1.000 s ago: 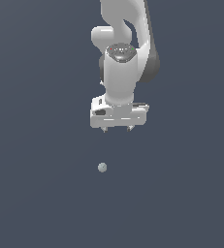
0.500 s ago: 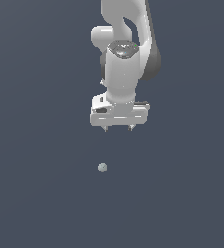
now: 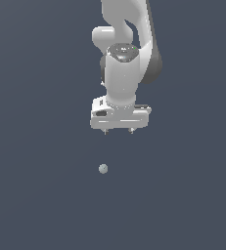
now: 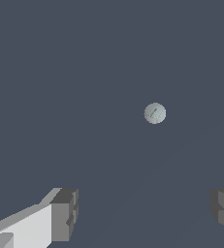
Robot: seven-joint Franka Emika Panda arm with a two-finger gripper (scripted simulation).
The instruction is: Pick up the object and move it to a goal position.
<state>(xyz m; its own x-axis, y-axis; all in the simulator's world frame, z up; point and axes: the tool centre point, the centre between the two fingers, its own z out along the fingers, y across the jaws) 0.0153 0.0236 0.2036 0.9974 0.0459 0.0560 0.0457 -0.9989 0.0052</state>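
Gripper (image 3: 118, 131) hangs pointing down, fingers spread, above the ball (image 3: 103, 169).

open dark ground all round the ball (image 3: 103, 169), pincer (image 3: 118, 131) spread wide above it, nothing between them

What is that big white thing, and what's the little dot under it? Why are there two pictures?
The white thing is a robot arm in a computer simulation. At its end is a gripper, like a hand with two fingers, open and holding nothing. The dot is a small grey-green ball that it should pick up; it lies below the gripper, not touched. One picture looks at the arm from outside. The other comes from a camera on the wrist: there you see the ball up close and the two fingers spread wide.
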